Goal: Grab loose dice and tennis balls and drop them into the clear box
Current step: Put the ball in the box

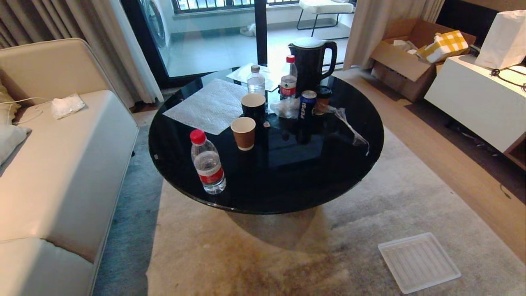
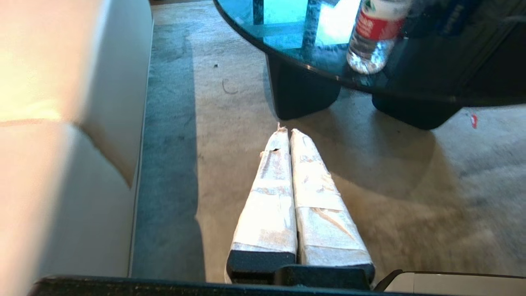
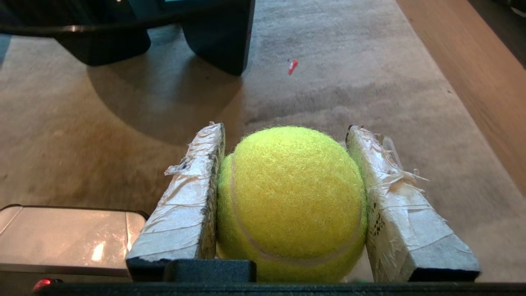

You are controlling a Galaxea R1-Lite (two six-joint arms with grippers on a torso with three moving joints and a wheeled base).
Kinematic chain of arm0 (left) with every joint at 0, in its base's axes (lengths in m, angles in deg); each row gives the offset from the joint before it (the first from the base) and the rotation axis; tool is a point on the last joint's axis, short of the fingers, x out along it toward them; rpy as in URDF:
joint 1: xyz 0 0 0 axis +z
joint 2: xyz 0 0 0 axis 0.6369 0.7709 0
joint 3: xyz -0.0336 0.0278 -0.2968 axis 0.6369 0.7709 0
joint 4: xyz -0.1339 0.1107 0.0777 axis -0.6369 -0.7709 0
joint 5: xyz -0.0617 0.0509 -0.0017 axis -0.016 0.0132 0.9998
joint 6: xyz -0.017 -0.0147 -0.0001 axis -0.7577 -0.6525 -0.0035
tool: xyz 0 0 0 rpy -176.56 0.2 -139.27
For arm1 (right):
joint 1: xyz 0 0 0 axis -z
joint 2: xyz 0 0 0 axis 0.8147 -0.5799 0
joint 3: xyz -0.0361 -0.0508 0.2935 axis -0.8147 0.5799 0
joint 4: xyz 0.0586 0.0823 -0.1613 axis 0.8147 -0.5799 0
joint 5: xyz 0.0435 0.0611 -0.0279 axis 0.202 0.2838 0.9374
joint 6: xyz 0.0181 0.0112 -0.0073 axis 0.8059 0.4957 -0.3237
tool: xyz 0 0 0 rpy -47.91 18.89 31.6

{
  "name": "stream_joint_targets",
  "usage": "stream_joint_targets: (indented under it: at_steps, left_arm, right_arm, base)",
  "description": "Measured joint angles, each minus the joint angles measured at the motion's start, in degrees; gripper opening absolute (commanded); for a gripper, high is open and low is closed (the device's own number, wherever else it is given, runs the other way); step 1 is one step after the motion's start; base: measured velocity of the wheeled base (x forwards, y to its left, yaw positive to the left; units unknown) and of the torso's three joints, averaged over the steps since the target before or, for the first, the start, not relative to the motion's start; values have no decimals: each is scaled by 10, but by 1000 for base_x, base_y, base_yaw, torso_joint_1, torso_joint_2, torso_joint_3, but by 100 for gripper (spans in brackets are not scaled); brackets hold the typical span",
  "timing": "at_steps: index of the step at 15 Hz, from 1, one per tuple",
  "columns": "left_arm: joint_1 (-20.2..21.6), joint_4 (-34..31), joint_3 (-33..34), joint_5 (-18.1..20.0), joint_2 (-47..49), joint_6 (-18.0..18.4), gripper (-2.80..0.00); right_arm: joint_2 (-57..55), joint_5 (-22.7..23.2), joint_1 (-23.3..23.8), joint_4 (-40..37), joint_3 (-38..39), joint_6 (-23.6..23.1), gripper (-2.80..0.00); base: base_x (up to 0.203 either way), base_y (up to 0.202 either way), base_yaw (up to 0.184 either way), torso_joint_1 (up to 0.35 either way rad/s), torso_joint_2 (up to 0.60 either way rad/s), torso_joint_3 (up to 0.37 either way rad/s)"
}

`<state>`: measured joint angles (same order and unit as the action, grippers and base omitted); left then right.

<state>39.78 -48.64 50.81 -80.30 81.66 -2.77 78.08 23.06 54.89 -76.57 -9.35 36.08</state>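
Clamped between the two tape-wrapped fingers of the right gripper sits a fuzzy yellow-green tennis ball, pressed by a pad on each side and held above the pale grey-beige rug. Neither arm shows in the head view. The left gripper hangs above the same rug with its taped fingers pressed together, holding nothing, between the cream leather sofa and the dark pedestal legs of the round black glass table.

Open rug stretches in front of the table's near rim and out to the right, where it meets a strip of light wooden floor. A narrow lane of darker rug runs between the sofa's edge and the table. A small red piece lies on the rug just beyond the table legs. A flat ribbed translucent plastic lid rests on the rug well to the right of the table.

On the table stand a red-capped clear water bottle near the front-left rim, a brown paper cup, a black cup, a blue Pepsi can, two more bottles and a black electric kettle; what the cups hold cannot be made out. An open brown cardboard box by the curtain holds a yellow checked bundle and some pale items.
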Motion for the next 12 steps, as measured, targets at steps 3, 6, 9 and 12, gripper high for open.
stream_joint_targets:
  at_steps: [3,6,9,12]
  left_arm:
    - [0,0,0,0,0,1,-280]
    - [0,0,0,0,0,1,-280]
    - [0,0,0,0,0,1,-280]
    - [0,0,0,0,0,1,-280]
  right_arm:
    - [0,0,0,0,0,0,-280]
    - [0,0,0,0,0,0,-280]
    - [0,0,0,0,0,0,-280]
    - [0,0,0,0,0,0,-280]
  base:
    - [0,0,0,0,0,0]
    - [0,0,0,0,0,0]
    - [3,5,-81,0,0,2]
    - [2,9,-165,2,2,2]
